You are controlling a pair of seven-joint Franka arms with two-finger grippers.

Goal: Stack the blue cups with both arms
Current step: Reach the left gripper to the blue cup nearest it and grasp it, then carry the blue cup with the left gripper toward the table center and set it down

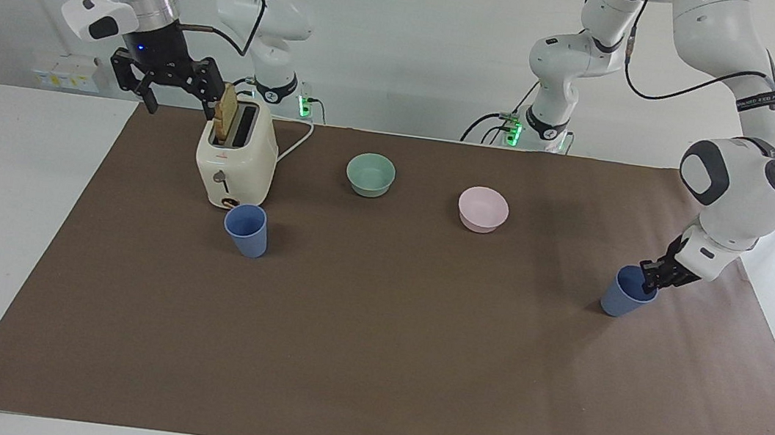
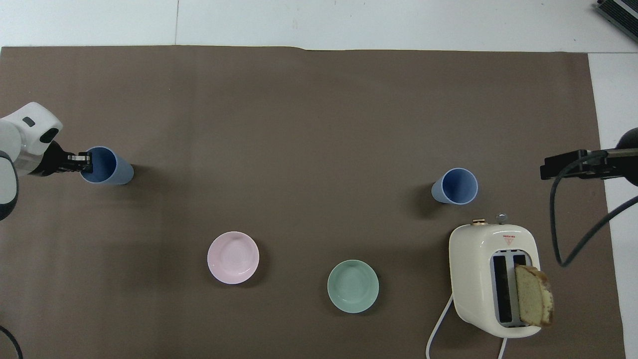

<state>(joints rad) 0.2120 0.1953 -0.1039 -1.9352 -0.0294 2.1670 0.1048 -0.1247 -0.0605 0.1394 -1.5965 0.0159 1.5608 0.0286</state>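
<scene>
The left pincer (image 1: 651,278) covers part of the tilted blue cup's (image 1: 626,294) rim; its grip is unreadable

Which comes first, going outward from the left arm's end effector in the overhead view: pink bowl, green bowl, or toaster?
From the left end effector, at the blue cup:
1. Pink bowl, toward the left arm's end.
2. Green bowl, mid-table.
3. Toaster, at the right arm's end.

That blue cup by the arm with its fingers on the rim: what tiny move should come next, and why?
Probably lift it straight up a little. The left gripper seems to pinch the rim of the tilted blue cup, and the other blue cup stands by the toaster, across the mat.
</scene>
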